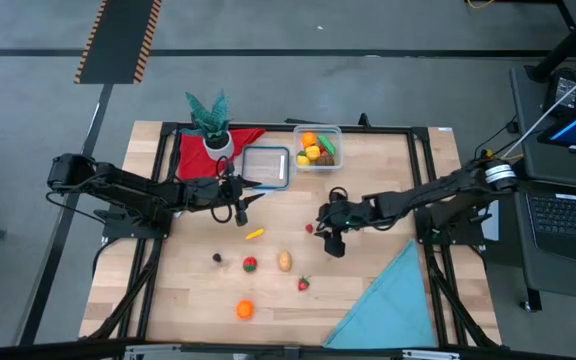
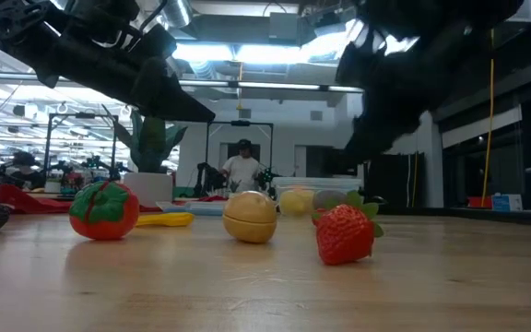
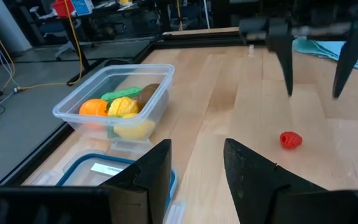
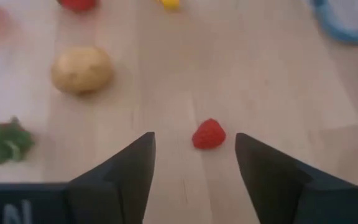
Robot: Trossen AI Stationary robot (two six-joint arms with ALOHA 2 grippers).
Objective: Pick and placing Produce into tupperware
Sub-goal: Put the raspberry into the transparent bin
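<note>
A small red berry (image 4: 209, 134) lies on the wooden table (image 1: 388, 170). My right gripper (image 4: 194, 149) hovers over it, open, one finger on either side and clear of it. The clear tupperware (image 1: 317, 147) stands at the far edge and holds orange, yellow and green produce (image 3: 120, 107). My left gripper (image 1: 240, 205) waits open and empty near the blue-rimmed lid (image 1: 266, 166). More produce lies loose on the near half: a yellow piece (image 1: 255, 235), a tomato (image 1: 250, 264), a potato (image 1: 284, 261), a strawberry (image 1: 304, 284) and an orange (image 1: 244, 310).
A potted plant (image 1: 213, 125) on a red cloth (image 1: 198, 158) stands at the far left of the table. A light-blue cloth (image 1: 388, 305) covers the near right corner. A small dark piece (image 1: 218, 258) lies left of the tomato.
</note>
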